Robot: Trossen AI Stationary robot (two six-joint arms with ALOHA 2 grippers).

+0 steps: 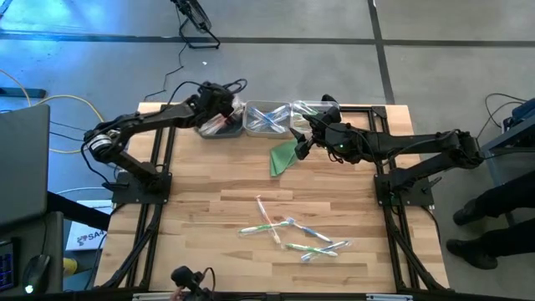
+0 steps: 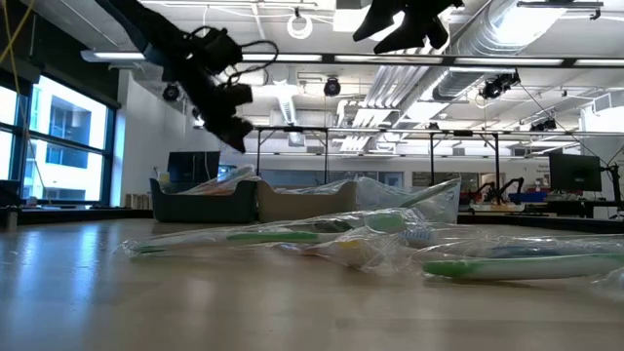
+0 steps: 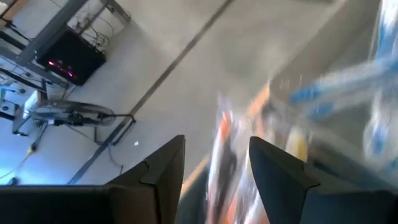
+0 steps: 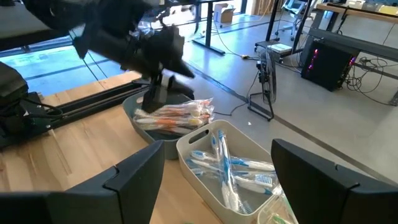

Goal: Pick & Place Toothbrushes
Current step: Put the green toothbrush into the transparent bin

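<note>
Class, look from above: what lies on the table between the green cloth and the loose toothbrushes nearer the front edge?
Nothing: in the high view, only bare wooden table separates the green cloth from the loose toothbrushes.

In the left wrist view, the orange toothbrushes [image 3: 225, 163] are blurring into streaks beside the blue toothbrushes [image 3: 348, 84], whose bin [image 3: 292, 81] is running off the picture's edge.

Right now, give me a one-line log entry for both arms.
left gripper: open above grey bin of orange toothbrushes | right gripper: open, empty, near folded green cloth | wrapped toothbrushes loose on wooden table
</note>
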